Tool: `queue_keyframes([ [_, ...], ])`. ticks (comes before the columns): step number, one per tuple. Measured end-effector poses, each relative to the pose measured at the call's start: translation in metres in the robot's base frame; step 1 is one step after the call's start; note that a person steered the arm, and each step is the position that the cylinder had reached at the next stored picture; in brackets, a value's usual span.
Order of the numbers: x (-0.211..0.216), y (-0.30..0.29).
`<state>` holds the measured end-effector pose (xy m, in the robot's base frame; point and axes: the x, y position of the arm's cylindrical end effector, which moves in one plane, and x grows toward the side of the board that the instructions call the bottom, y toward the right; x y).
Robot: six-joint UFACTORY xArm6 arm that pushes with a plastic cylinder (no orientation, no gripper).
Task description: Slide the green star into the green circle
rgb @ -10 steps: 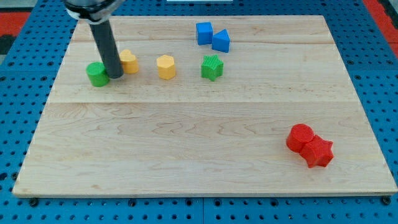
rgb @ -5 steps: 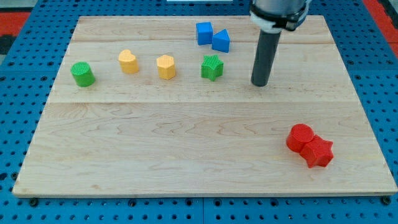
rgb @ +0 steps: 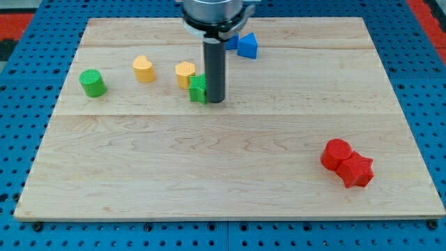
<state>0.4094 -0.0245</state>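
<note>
In the camera view, your tip point(rgb: 215, 101) presses the right side of the small green star-shaped block point(rgb: 198, 89), which sits on the pale wooden table point(rgb: 223, 174) just below-right of a yellow hexagonal block point(rgb: 185, 72). The green cylindrical circle block point(rgb: 92, 82) waits well to the view's left. There is no claw here, only the rod. Push leftward and slightly up, staying centred behind the star so it won't spin off or snag the yellow block. No writing or labels are readable.

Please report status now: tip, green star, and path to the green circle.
My tip touching green star, on its right side. Green circle far toward view's left. Yellow block crowds star's upper edge.
</note>
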Motion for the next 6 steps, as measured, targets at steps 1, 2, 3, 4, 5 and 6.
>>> queue_keyframes([
  [1,-0.006,-0.001],
  [2,-0.027,0.001],
  [3,-0.027,-0.021],
  [4,-0.017,-0.058],
  [5,0.018,-0.096],
  [6,0.022,-0.037],
])
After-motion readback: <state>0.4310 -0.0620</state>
